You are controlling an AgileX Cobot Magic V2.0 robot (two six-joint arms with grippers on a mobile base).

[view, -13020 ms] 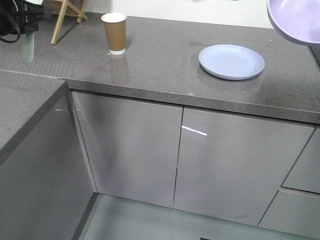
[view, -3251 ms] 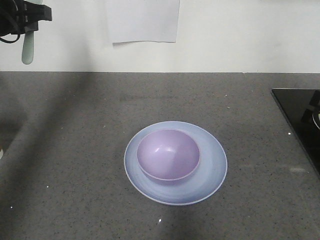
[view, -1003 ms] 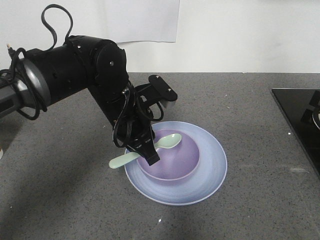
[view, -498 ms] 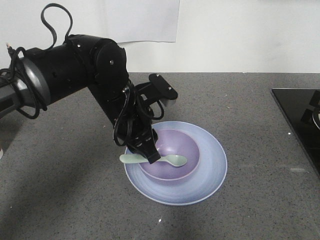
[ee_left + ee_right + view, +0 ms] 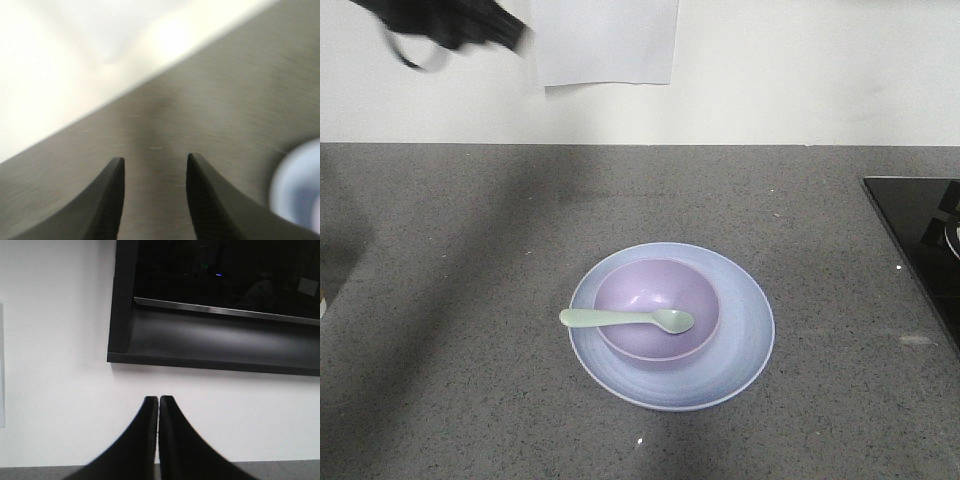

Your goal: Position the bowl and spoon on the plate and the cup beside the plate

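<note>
One spoon [image 5: 625, 318] in bowl [image 5: 655, 288], front view only

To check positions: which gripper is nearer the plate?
Left. The left gripper hangs above the counter near the plate; the right gripper faces the wall, no plate in view.

The right gripper [image 5: 158, 400], formed of two curved black fingers, is seen with its tips pressed together and no gap between them, directly below a large black glossy wall-mounted box [image 5: 215, 275]. A thin silver metal strip [image 5: 225, 310] is set across the lower part of that box. A plain white wall [image 5: 55, 400] is spread to the left of and beneath the box, and a narrow dark grey stone counter edge [image 5: 285, 474] is shown well below it.
</note>
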